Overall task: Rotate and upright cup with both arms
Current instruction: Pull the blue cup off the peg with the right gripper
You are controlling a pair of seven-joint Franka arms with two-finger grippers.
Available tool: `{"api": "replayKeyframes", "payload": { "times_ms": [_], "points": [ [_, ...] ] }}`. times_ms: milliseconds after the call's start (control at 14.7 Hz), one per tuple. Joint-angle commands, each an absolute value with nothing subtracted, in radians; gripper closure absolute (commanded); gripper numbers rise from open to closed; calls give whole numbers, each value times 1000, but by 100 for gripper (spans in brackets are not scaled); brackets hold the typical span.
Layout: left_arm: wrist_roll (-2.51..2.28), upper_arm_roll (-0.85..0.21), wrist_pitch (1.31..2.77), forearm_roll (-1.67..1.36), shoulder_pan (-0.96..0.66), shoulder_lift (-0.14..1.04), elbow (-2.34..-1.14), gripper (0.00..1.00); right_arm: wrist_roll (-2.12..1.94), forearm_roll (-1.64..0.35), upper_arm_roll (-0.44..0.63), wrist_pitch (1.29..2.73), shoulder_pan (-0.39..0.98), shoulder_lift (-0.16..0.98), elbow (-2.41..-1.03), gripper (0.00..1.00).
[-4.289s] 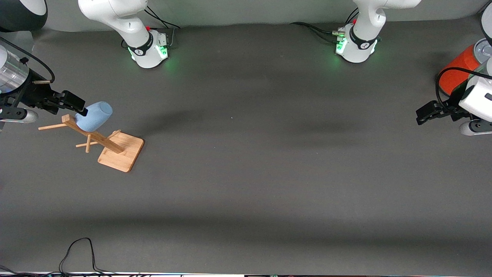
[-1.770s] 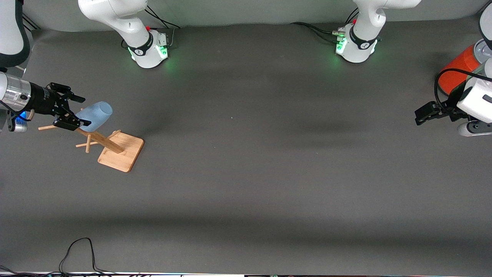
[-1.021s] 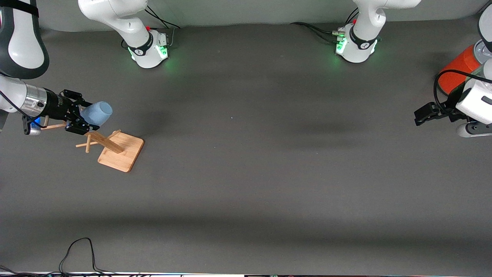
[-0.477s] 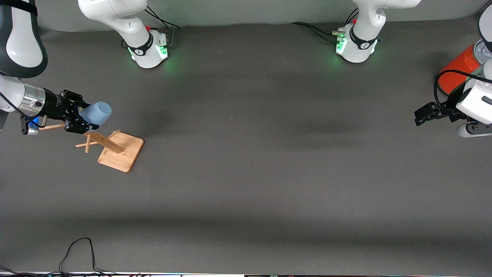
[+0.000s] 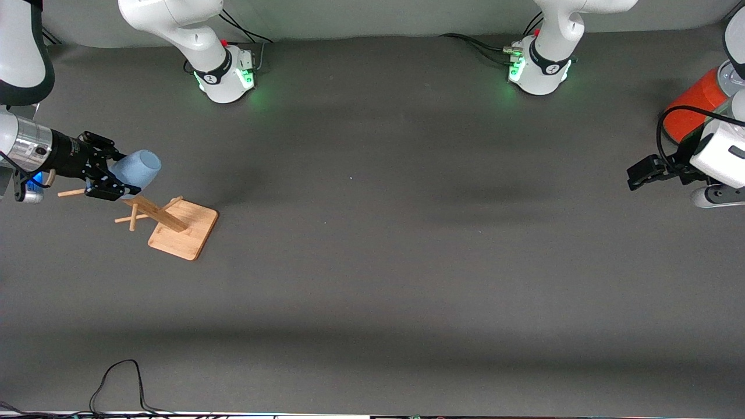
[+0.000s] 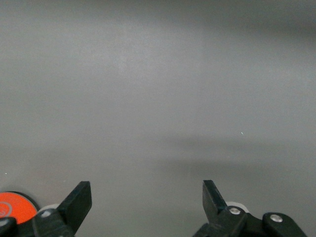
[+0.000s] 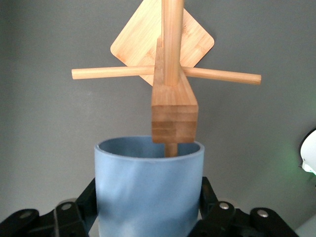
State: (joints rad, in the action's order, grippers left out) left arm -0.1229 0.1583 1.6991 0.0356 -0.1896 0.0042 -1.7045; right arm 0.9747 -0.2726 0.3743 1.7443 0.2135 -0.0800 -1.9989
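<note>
Showing only in the right wrist view, a peg enters the cup.

Spread left gripper, orange can

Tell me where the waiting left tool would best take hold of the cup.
On the closed rounded end of the cup, from the left arm's end of the table. The right tool is shut on the rim end over the wooden rack, so only that end is bare. The left tool waits open by the orange can.
</note>
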Motion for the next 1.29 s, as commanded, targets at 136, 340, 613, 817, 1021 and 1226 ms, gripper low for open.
{"api": "replayKeyframes", "payload": {
  "times_ms": [136, 340, 613, 817, 1021, 1226],
  "points": [
    [-124, 164, 1687, 43, -199, 11, -1690, 0, 1052, -308, 361, 1712, 219, -92, -1967, 32],
    [-124, 166, 1687, 43, -199, 11, -1690, 0, 1089, -324, 321, 1692, 219, -92, -1945, 32],
    [-124, 164, 1689, 43, -199, 11, -1690, 0, 1213, -336, 217, 1681, 219, -86, -1885, 32],
    [-124, 166, 1689, 43, -199, 11, -1690, 0, 1314, -374, 134, 1687, 219, -68, -1832, 32],
    [-124, 166, 1690, 43, -199, 14, -1690, 0, 1420, -374, 39, 1695, 218, -26, -1754, 32],
    [-124, 164, 1692, 43, -199, 15, -1690, 0, 1532, -361, -59, 1721, 218, 41, -1668, 32]
  ]
}}
